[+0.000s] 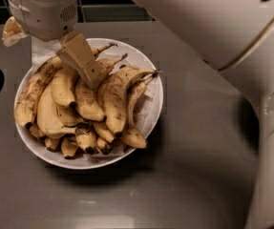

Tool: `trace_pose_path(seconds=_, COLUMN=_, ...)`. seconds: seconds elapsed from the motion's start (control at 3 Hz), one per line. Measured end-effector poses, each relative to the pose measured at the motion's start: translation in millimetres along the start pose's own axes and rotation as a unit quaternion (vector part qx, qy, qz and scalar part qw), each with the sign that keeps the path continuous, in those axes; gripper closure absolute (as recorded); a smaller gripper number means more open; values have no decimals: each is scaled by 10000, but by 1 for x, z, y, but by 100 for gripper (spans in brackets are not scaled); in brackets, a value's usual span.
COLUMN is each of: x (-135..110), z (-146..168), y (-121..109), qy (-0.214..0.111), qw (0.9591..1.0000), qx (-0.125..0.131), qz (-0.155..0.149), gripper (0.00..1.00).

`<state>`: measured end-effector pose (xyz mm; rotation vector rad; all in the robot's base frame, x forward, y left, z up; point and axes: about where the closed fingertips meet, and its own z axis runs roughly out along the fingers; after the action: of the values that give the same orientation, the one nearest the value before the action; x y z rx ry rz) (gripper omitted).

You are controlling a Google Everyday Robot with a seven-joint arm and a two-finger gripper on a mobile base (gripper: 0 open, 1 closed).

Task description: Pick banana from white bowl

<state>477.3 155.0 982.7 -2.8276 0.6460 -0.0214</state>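
Arm (213, 23): pale, fills the far right corner and the right edge.
Worktop (198, 175): grey, carries the bowl.
White bowl (50, 157): left of centre, paper-lined, heaped with bananas.
Tool (86, 70): far left, reaching down onto the heap; it is open and empty.
Banana (115, 101): in the bowl, right of the tool, stem pointing right.

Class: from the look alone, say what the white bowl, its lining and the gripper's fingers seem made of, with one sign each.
White bowl: likely glazed ceramic or hard plastic; smooth, even rim. Lining: thin paper; crumpled, creased folds. Gripper, open above the bowl's back-left over the bananas: fingers look like matte tan plastic or rubber; flat, dull faces.
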Motion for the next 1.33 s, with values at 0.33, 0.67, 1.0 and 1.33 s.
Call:
trace_pose_path(seconds=0.33, x=8, z=10, y=13, qy=61, qw=9995, qx=-217, qz=237, gripper=0)
trace_pose_path(seconds=0.67, x=21, z=-5, y=37, qy=452, qw=9957, qx=-245, qz=765, gripper=0)
trace_pose_path(seconds=1.0, x=21, z=-7, y=26, qy=469, qw=9960, qx=-10, qz=759, gripper=0)
trace_pose_path(seconds=1.33, x=21, z=-9, y=20, qy=489, qw=9958, qx=151, qz=753, gripper=0)
